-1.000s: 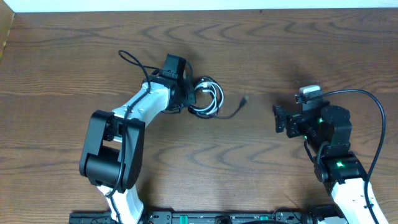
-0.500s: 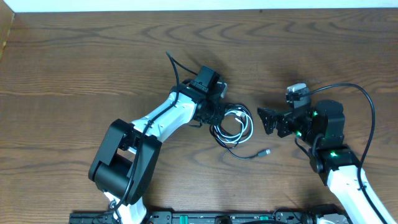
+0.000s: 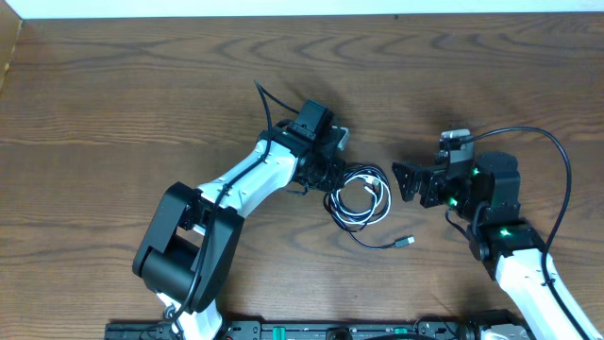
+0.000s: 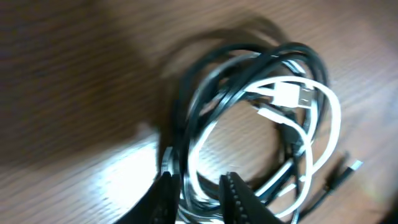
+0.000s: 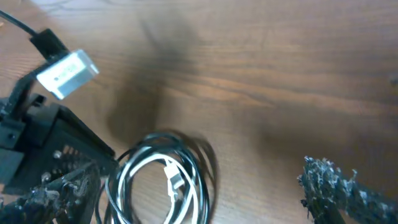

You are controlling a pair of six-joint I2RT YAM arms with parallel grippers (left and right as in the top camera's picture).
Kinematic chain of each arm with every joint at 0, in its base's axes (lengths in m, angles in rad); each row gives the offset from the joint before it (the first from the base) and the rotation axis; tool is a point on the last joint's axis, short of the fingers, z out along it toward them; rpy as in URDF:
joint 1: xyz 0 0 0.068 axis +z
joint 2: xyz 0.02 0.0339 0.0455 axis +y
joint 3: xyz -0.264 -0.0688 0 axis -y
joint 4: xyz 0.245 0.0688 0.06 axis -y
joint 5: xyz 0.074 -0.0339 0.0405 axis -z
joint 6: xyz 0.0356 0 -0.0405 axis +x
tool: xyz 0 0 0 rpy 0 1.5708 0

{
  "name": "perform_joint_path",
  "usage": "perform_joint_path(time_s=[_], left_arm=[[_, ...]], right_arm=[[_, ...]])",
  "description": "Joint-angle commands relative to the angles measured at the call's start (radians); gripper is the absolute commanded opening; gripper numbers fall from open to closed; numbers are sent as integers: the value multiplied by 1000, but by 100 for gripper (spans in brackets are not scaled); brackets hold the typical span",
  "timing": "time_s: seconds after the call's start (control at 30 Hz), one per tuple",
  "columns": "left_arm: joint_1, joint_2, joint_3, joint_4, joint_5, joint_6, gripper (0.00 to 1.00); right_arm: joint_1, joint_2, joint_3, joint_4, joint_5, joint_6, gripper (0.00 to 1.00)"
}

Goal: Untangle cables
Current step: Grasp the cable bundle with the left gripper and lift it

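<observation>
The black and white cables (image 3: 360,196) lie as one tangled coil at the table's middle. A black tail runs to a small plug (image 3: 406,243) in front of it. My left gripper (image 3: 329,176) is opening around several strands at the coil's left edge; in the left wrist view the jaws (image 4: 198,198) straddle black and white strands, with a white plug (image 4: 292,96) inside the loop. My right gripper (image 3: 400,181) is open and empty just right of the coil. In the right wrist view the coil (image 5: 163,180) lies between its wide-spread fingers (image 5: 199,198).
The wooden table (image 3: 113,94) spreads out around the arms. The thick black wire of the right arm (image 3: 557,161) loops above its wrist. The left arm's link (image 3: 236,184) lies diagonally across the middle left.
My left gripper has dragged the coil to the right and towards the front. My right gripper has moved left up to the coil. The black tail's plug has swung forward.
</observation>
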Motion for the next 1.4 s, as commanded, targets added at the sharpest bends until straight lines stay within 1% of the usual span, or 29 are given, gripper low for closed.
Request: perform_joint_path(time_s=[0.0, 0.23, 0.43, 0.47, 0.63, 0.8, 1.23, 1.37], left_arm=[[2, -16, -19, -3, -76, 13, 29], [1, -5, -25, 12, -76, 10, 30], [-23, -4, -55, 78, -79, 11, 36], [-30, -4, -59, 85, -89, 10, 36], [-78, -1, -77, 114, -232, 10, 35], [-109, 0, -78, 152, -233, 2, 36], [-138, 35, -83, 153, -253, 2, 36], [-138, 44, -83, 145, -336, -29, 36]], right_arm=[[-1, 1, 16, -2, 52, -3, 99], [-8, 2, 16, 0, 71, -3, 98], [-8, 2, 16, -7, 82, -3, 95], [-8, 2, 16, -7, 82, -3, 95], [-8, 13, 16, -13, 82, -3, 95], [-8, 38, 16, -32, 81, -3, 96], [-8, 46, 16, -37, 82, -4, 97], [-8, 46, 16, -37, 82, -4, 98]])
